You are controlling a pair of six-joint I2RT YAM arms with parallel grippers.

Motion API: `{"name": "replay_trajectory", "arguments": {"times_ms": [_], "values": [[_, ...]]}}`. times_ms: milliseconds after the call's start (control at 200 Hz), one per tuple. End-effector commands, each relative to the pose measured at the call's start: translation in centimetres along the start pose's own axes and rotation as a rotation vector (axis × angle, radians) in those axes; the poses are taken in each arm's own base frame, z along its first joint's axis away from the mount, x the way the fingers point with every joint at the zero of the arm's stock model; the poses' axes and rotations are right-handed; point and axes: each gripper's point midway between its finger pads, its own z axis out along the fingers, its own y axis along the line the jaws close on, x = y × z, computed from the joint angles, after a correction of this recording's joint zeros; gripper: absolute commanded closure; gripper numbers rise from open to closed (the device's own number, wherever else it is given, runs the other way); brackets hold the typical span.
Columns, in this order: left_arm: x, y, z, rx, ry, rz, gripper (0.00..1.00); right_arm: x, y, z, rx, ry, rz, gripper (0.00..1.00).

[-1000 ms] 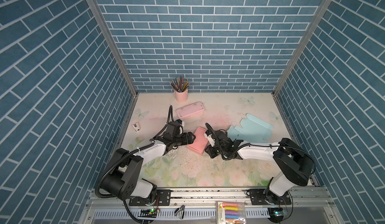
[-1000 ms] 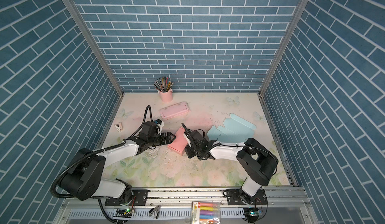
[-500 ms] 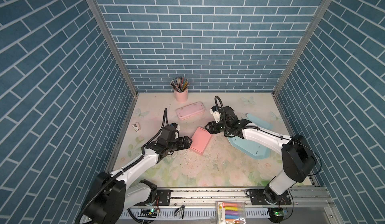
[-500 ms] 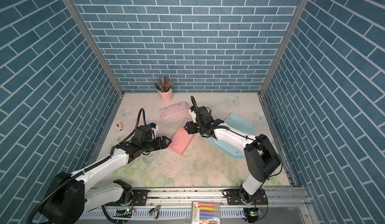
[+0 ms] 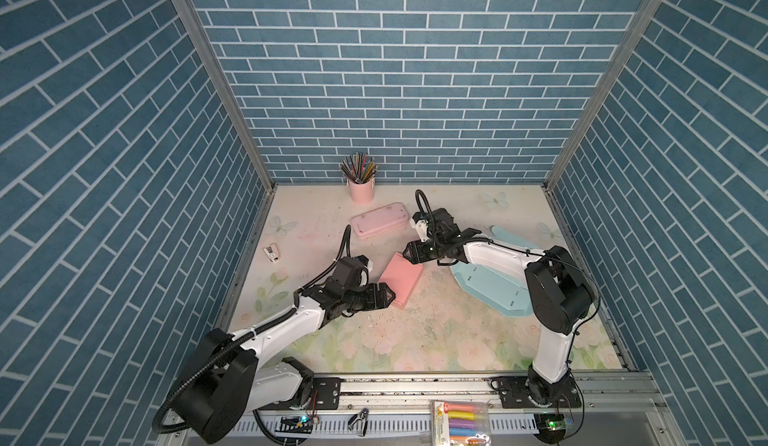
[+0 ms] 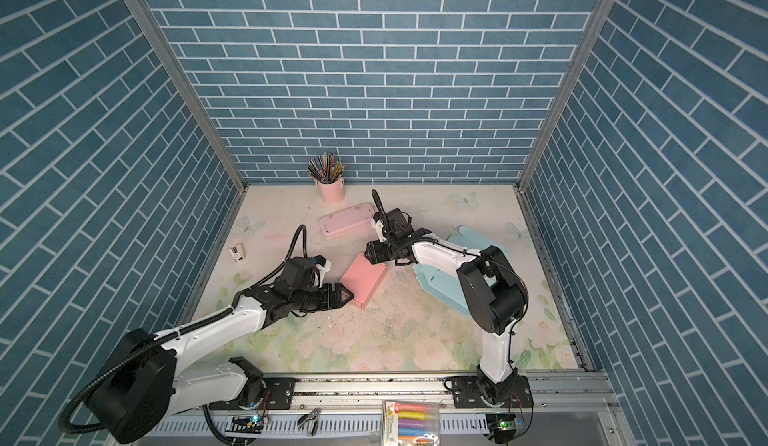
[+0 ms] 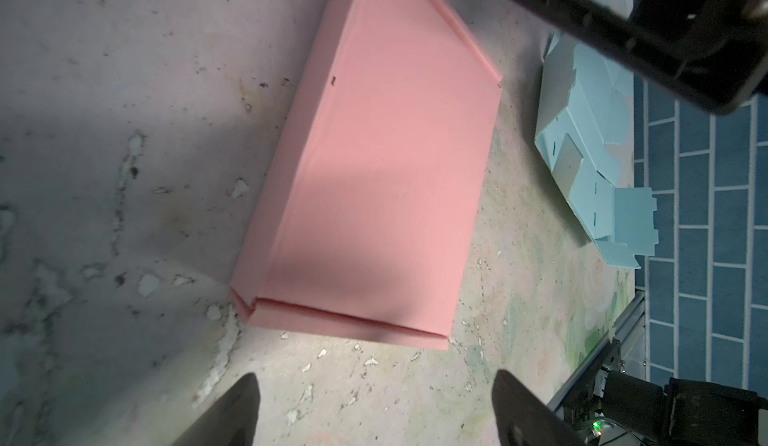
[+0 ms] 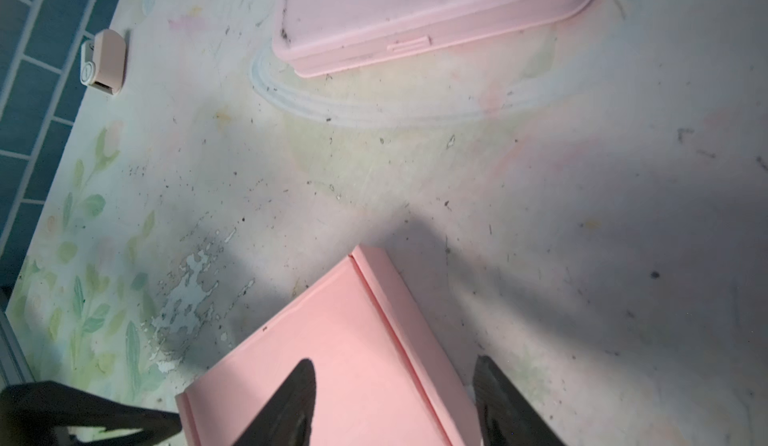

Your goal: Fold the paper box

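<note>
Left wrist cam has the pink paper box (image 7: 374, 182) lying flat on the table (image 7: 124, 91), mid-left in the scene, lid down, so it looks basically folded to me. The left gripper (image 7: 374, 375) is spread wide with nothing between its fingers, parked just off the box's near-left end. The right gripper (image 8: 392, 359) is at the far-right end, jaws apart too, with one finger (image 8: 299, 386) over the lid and the other past the edge, so it straddles that side flap.

My guess is they sit at opposite ends so either can press a flap without the box sliding. I can't tell if that right finger actually touches the lid; it may just hover.

In both top views the right arm hides the middle of the flat blue sheet (image 5: 486, 288) on the right. The right wrist view cuts the box off.
</note>
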Motion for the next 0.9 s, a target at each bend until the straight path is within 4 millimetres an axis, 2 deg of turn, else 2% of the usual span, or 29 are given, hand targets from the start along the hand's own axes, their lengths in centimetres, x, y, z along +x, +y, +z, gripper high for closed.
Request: {"name": "replay_trajectory", "arguments": {"times_ms": [0,155,330,475,640,895], "values": [[-1.5,-1.4,0.0,0.046,-0.048,-0.003,0.12,-0.3,0.1,1.2,-0.033,0.034,-0.034,0.38],[-2.0,-1.7,0.5,0.054,-0.05,0.012,0.12,0.0,-0.1,2.5,-0.039,0.068,-0.034,0.38],[-2.6,-2.0,1.4,0.072,-0.054,0.016,0.12,1.0,-0.5,2.4,-0.027,0.095,-0.041,0.37],[-3.0,-1.9,2.3,0.068,-0.036,0.034,0.12,1.7,-0.1,1.6,-0.053,0.093,-0.044,0.37],[-4.1,-2.2,2.6,0.08,-0.041,0.05,0.12,2.8,-0.5,1.1,-0.035,0.112,-0.03,0.37],[-6.7,-0.7,2.4,0.071,-0.084,0.034,0.12,3.1,-0.3,-0.1,-0.036,0.093,-0.02,0.37]]}}
